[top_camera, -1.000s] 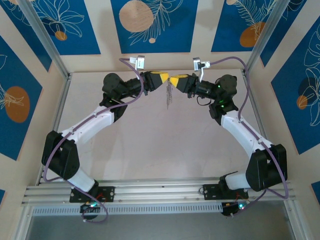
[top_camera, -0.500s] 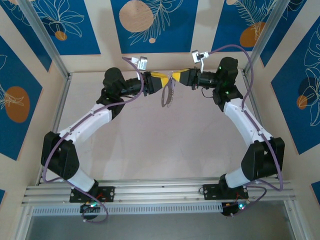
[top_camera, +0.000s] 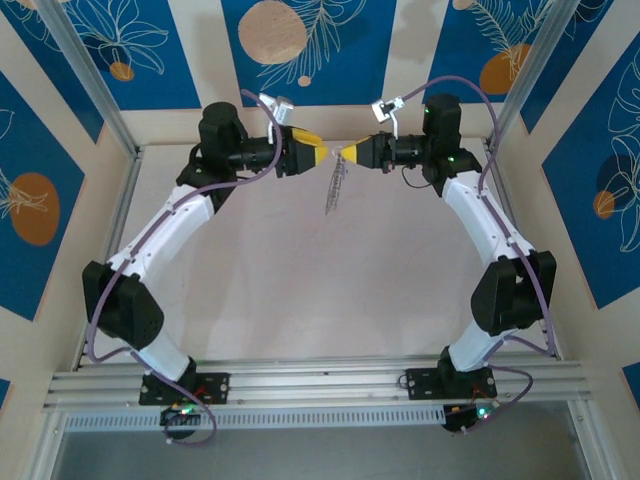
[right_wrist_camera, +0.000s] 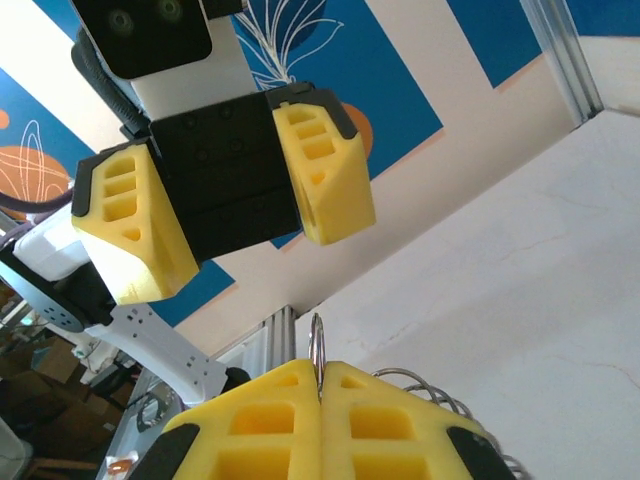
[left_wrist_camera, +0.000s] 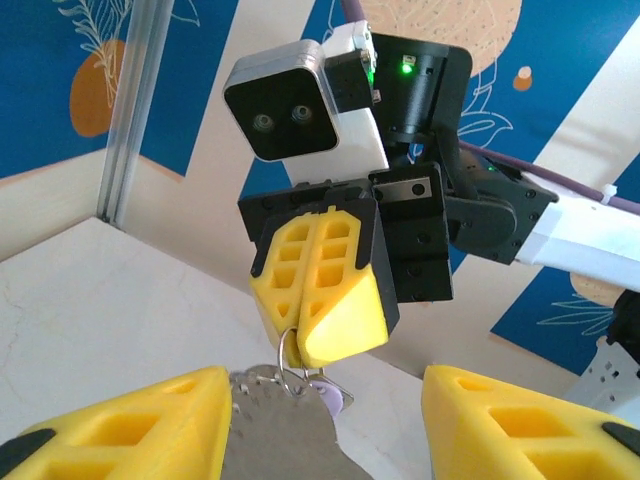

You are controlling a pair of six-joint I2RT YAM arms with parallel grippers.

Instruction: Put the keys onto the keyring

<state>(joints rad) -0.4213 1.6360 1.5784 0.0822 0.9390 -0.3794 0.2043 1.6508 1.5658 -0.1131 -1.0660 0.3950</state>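
Observation:
My right gripper (top_camera: 347,157) is shut on a thin wire ring of the keyring (top_camera: 335,188), which hangs below it as a narrow silvery strip above the table. In the left wrist view that ring (left_wrist_camera: 290,352) pokes from the shut yellow fingers (left_wrist_camera: 322,278). The key's lilac head (left_wrist_camera: 330,398) lies against the ring's lower part. A silvery flat part (left_wrist_camera: 280,440) sits between my open left fingers, close to the left one. My left gripper (top_camera: 312,155) faces the right one, open and holding nothing. In the right wrist view the ring (right_wrist_camera: 318,343) stands clamped edge-on, with more wire coils (right_wrist_camera: 432,390) beside it.
Both grippers are held high over the far middle of the pale table (top_camera: 300,280). Aluminium posts (top_camera: 90,80) and blue patterned wall panels (top_camera: 310,45) close in the back and sides. The rail (top_camera: 320,385) with the arm bases runs along the near edge.
My left gripper has opened and let go of the keyring, which now hangs from the right gripper alone. Both arms have drawn toward the back wall.

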